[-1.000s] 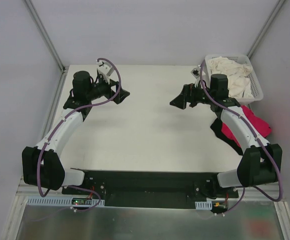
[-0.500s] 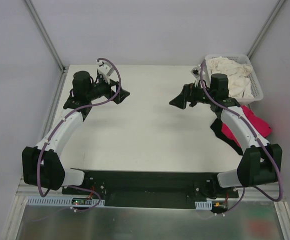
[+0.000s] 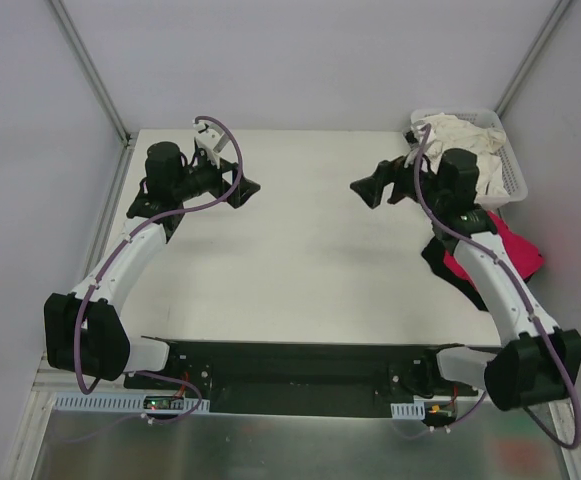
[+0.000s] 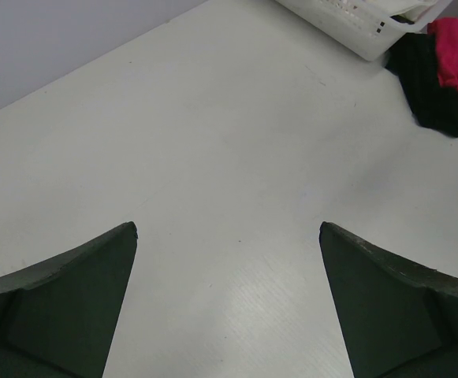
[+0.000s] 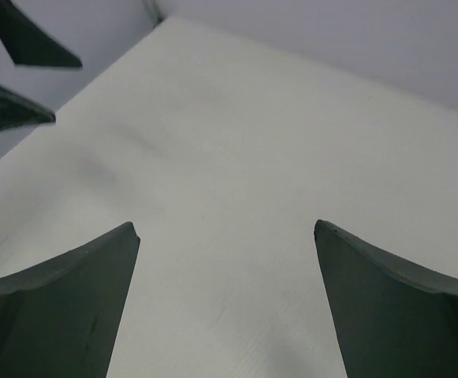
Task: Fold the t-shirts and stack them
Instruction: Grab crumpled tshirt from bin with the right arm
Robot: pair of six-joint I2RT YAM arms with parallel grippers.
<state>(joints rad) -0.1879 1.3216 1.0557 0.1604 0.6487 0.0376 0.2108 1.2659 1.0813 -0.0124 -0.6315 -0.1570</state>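
Several cream-white t-shirts (image 3: 462, 138) lie crumpled in the white lattice basket (image 3: 516, 178) at the far right corner. In front of the basket, a magenta-pink t-shirt (image 3: 515, 244) lies bunched on a black t-shirt (image 3: 438, 262) by the table's right edge, partly behind my right arm. The left wrist view shows the pink t-shirt (image 4: 457, 51) and the black t-shirt (image 4: 430, 90) at its top right. My left gripper (image 3: 251, 188) (image 4: 229, 228) hovers open over bare table at the far left. Facing it, my right gripper (image 3: 359, 187) (image 5: 227, 227) is open and holds nothing.
The white table (image 3: 290, 260) is walled at the back and on both sides, with slanted metal frame posts (image 3: 90, 70) at the far corners. The basket (image 4: 347, 27) shows at the top of the left wrist view. The left gripper's fingers (image 5: 24, 43) show in the right wrist view.
The right arm has lifted and its gripper has moved toward the back of the table, nearer the basket. The left arm has not moved. Both grippers stay open.
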